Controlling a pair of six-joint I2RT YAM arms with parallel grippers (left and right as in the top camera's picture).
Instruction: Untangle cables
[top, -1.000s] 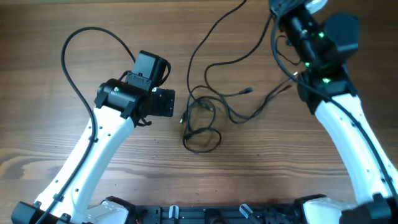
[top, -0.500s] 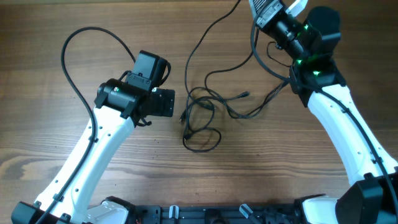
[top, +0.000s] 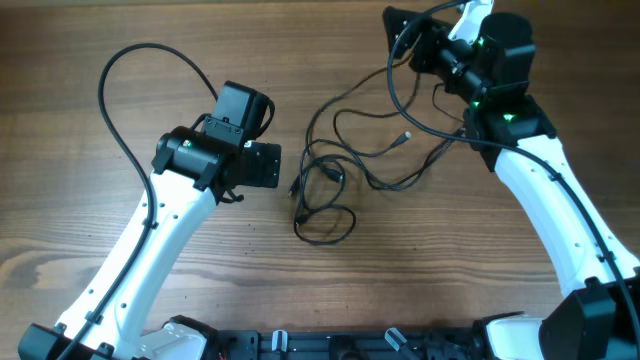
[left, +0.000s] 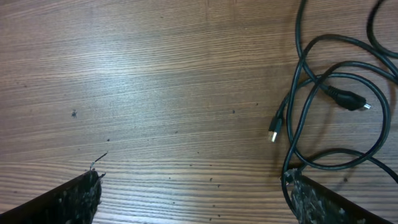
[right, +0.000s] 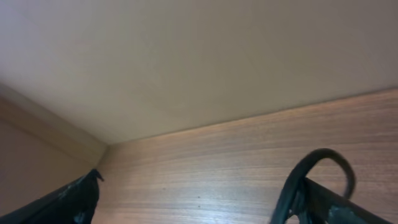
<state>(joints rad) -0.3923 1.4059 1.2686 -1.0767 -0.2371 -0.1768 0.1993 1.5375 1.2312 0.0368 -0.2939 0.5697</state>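
Nearest first, the left gripper (top: 262, 165) is staying exactly where it was, well above the table (top: 450, 280) and just left of the cables (top: 322, 195). Their small knot is lying unchanged at mid-table. Farther out, the loose strands are shifting: the free plug (top: 405, 135) is sitting a little higher than before, and the strand that was running off the far edge is now bending in toward the right gripper (top: 402, 38). That gripper is swinging leftward along the far side.

In the left wrist view we are seeing the left gripper (left: 191, 180) spread wide and gripping nothing, with bare wood between its tips. In the right wrist view the right gripper (right: 193, 180) is likewise parted. A black cord (right: 326, 158) is arching over its right-hand finger (right: 314, 199), though we cannot tell whether it is one of the cables.

Both the left wrist and overhead views are showing the metal-tipped plug (left: 273, 133) beside the coiled strands. Only the right wrist view is showing the wall (right: 186, 62) beyond the table.
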